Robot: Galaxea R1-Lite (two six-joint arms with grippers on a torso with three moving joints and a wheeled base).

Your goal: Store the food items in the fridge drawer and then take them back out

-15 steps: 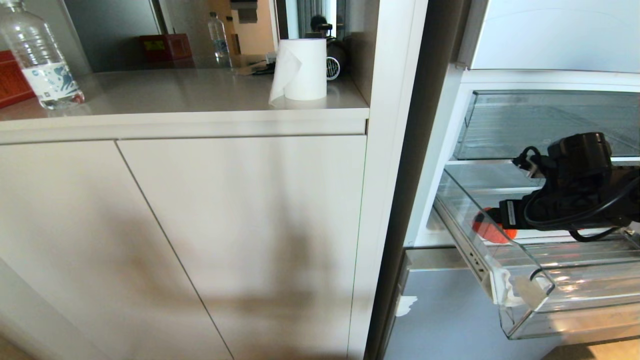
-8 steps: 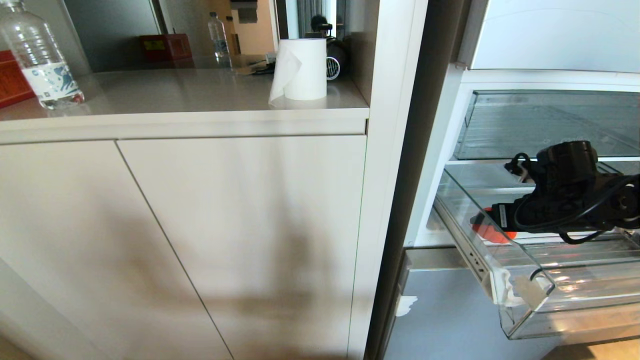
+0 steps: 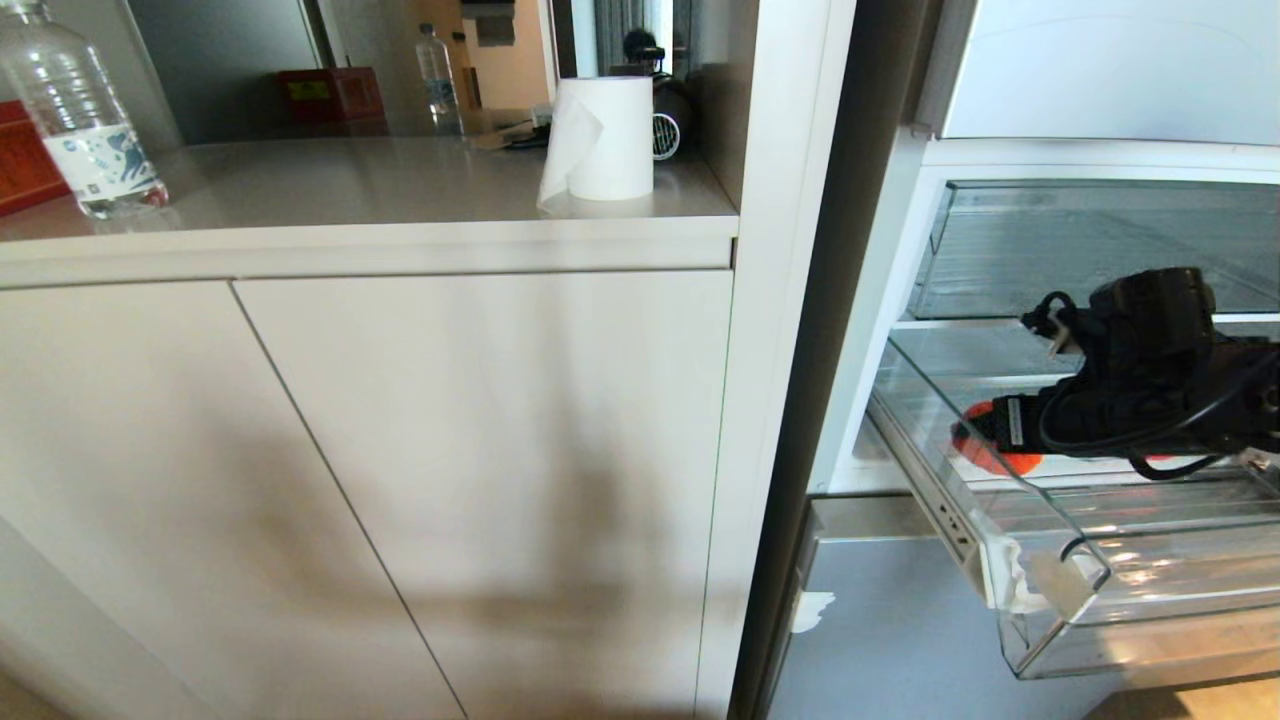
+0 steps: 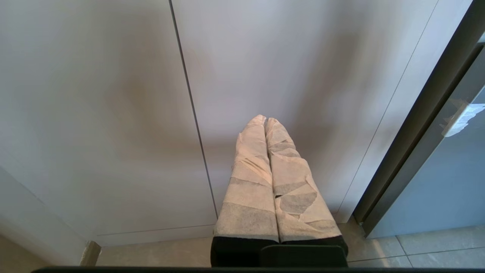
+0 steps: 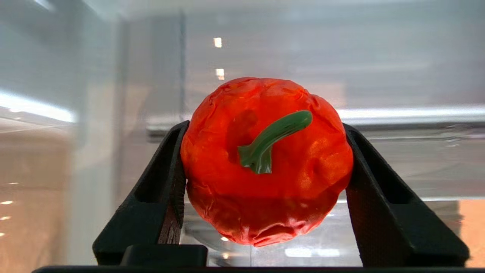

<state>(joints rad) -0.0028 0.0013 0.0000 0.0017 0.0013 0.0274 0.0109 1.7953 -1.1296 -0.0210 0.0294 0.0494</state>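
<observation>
While parked low against the cabinet doors well to the left of the fridge drawer [image 3: 1050, 560], left pincer [image 4: 265, 120] pressed shut, taped fingers together, holding nothing. Inside the fridge drawer, right pincer [image 5: 265, 167] now clamped on the red toy pepper [image 5: 265, 167], black fingers [image 5: 172, 178] touching both flanks, green stem [image 5: 273, 138] facing the wrist camera. Narrowed over the last second from a wider spread, and lifted a little above the ribbed drawer floor compared with half a second ago; from the head view, red toy pepper [image 3: 985, 450] showing through the clear side wall near the drawer's back left. Looks like the take-back-out half of the task: grasp just made, pull-out from the drawer likely next. Worth watching: soft, crinkled skin may deform or slip; drawer's front rim with its white tape scrap [image 3: 1015, 585] to be cleared on the way out. Second red food item partly visible behind the right gripper.
</observation>
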